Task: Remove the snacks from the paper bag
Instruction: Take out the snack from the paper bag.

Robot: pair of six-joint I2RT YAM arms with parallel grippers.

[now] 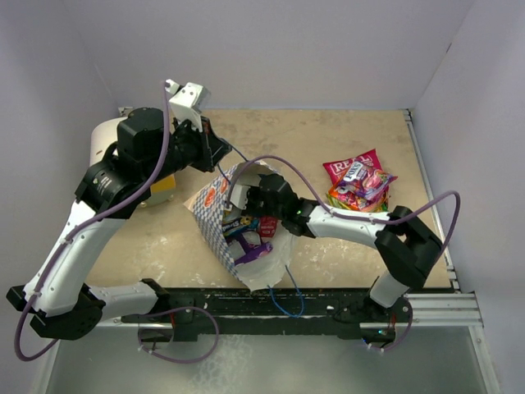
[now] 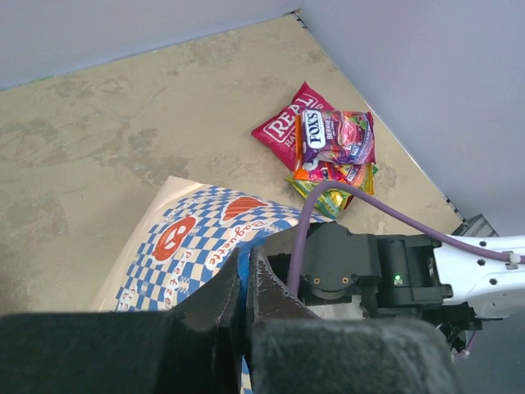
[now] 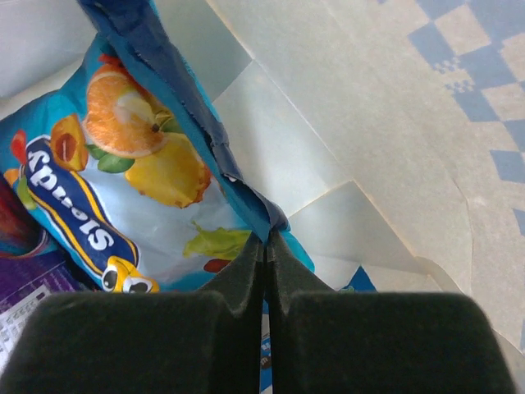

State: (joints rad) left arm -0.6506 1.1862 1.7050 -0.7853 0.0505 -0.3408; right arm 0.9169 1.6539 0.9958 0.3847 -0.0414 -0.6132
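The blue-and-white checkered paper bag (image 1: 212,199) lies on its side mid-table, mouth toward the arms, cream inside (image 3: 369,123). My left gripper (image 1: 220,162) is shut on the bag's blue handle. The right gripper (image 1: 253,201) reaches inside the bag and is shut on the crimped edge of a blue snack packet with fruit pictures (image 3: 131,164). A purple packet (image 3: 33,283) lies beside it, and more packets (image 1: 246,238) show in the bag's mouth. On the table to the right sits a pile of snacks (image 1: 358,180), a pink-red "REAL" packet (image 2: 283,127) underneath.
A white-and-orange cylinder (image 1: 102,141) stands at the back left, partly behind the left arm. Walls close the table on the left, back and right. A blue cord (image 1: 285,301) hangs over the front rail.
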